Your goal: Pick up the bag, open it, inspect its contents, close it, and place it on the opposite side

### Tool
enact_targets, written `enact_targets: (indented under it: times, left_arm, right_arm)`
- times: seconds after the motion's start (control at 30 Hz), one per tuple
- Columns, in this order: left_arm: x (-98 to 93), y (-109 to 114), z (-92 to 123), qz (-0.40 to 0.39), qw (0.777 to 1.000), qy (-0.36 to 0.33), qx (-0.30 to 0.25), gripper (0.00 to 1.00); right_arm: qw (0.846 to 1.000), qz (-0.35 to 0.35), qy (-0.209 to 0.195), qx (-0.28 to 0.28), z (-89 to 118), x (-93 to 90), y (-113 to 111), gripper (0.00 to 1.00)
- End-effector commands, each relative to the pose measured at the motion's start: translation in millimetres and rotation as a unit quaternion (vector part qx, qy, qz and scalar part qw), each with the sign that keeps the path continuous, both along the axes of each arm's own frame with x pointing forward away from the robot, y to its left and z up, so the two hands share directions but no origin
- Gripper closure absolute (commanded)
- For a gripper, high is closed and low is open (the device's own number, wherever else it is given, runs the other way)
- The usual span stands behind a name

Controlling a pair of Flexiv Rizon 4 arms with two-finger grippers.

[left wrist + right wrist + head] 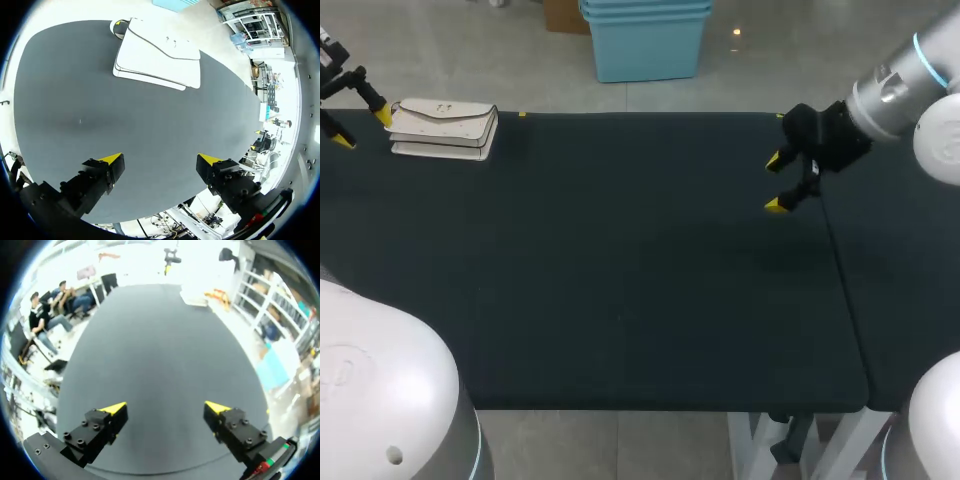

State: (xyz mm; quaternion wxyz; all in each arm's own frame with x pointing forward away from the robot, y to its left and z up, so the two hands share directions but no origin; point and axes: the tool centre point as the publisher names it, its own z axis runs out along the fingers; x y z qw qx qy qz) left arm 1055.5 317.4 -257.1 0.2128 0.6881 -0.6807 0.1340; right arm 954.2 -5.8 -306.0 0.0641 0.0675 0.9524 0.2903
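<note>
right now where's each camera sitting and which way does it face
Head view: above and behind, looking down on the table; shows left gripper by the bag, right gripper.
Left wrist view: looks along its open fingers at the bag ahead.
Right wrist view: looks along its open fingers across the table.
All three share the bag.

White bag (157,59) flat on dark table (65,100), ahead of left gripper (160,159), jaws wide apart.

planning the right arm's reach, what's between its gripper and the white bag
Only bare black tabletop lies between the right gripper and the white flap handbag; the head view shows it.
</note>
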Motion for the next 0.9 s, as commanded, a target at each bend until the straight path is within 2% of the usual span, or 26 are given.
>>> enact_targets:
  times: [0.03,0.43,0.7,0.9]
  left_arm:
    - [13.9,11,-6,0.003,0.997,0.011,-0.074,0.00]
    - [39.8,33,-21,0.022,0.994,0.002,-0.110,0.00]
    - [74.7,51,-36,-0.007,0.992,-0.028,-0.125,0.00]
    - [103.4,54,-54,-0.026,0.987,-0.034,-0.152,0.00]
  right_arm:
    - [1.000,0.002,-0.008,0.007,-7,0.3,1,0.00]
    - [1.000,0.010,-0.021,-0.003,-11,-1.0,4,0.00]
    - [1.000,0.010,-0.021,-0.003,-11,-1.0,4,0.00]
    - [1.000,0.010,-0.021,-0.003,-11,-1.0,4,0.00]
